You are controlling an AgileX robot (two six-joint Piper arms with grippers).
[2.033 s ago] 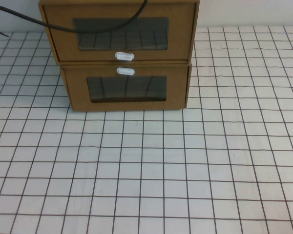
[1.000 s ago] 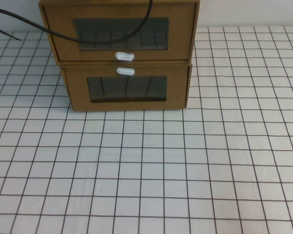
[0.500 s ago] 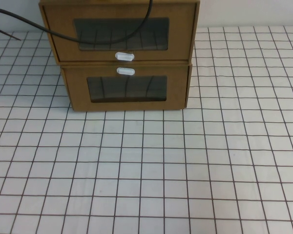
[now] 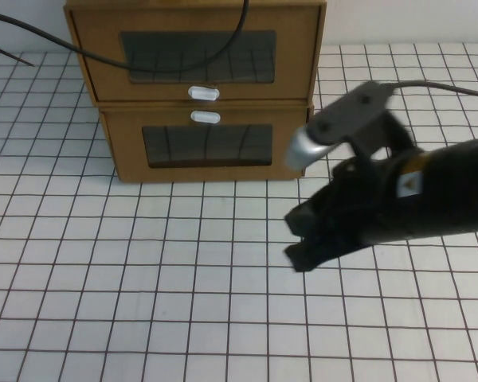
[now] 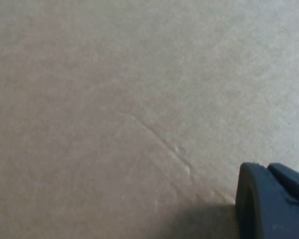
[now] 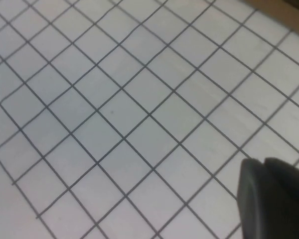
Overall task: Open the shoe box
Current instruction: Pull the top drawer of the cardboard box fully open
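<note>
High view: raised on the robot's own side, tilted down across the gridded worktop (image 4: 143, 278) toward the stacked cardboard boxes (image 4: 199, 103) at the far side, at mid-range. The right end effector (image 4: 299, 239) is in frame.

Right wrist view: close above the same grid, looking steeply down, with its own end effector tip at the frame edge. It shares the worktop with the high view.

Left wrist view: very near a plain cardboard surface (image 5: 114, 99), with the left end effector (image 5: 271, 204) in one corner. Which face, cannot tell.

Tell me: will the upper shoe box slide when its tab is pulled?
Likely light: upper shoe box is cardboard. Stacked on lower box, it may slide. Left end effector near cardboard surface might steady it; shut right end effector hovers nearby.
</note>
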